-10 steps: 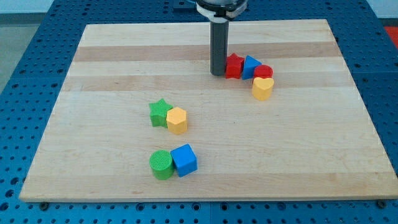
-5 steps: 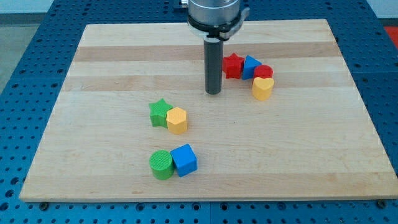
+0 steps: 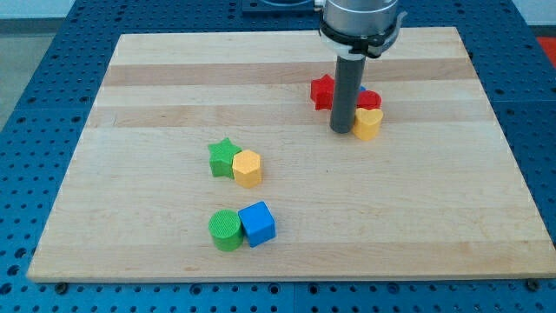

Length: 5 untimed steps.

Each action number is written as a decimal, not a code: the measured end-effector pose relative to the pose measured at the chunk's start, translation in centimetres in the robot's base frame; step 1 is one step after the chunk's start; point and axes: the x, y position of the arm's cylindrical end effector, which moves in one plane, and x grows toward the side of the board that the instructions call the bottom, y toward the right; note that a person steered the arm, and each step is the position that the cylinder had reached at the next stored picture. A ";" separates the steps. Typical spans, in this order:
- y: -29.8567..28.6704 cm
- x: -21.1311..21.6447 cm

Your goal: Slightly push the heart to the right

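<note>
The yellow heart (image 3: 369,124) lies right of the board's centre, toward the view's top. My tip (image 3: 342,130) stands on the board just to the heart's left, touching or nearly touching its left side. The rod rises in front of the blue triangle, which is mostly hidden behind it. A red star (image 3: 323,91) sits up and to the left of the heart, and a red round block (image 3: 370,100) sits directly above the heart, against it.
A green star (image 3: 223,157) and a yellow hexagon (image 3: 248,167) lie together left of centre. A green cylinder (image 3: 225,229) and a blue cube (image 3: 257,223) lie together near the view's bottom. The wooden board (image 3: 156,78) lies on a blue pegboard table.
My tip moved from beside the red star down the view, then to the right, ending against the yellow heart's left side. The blocks have not visibly moved.
</note>
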 end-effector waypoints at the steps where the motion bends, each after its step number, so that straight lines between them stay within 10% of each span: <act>1: 0.0 0.0; 5: -4.5 1.4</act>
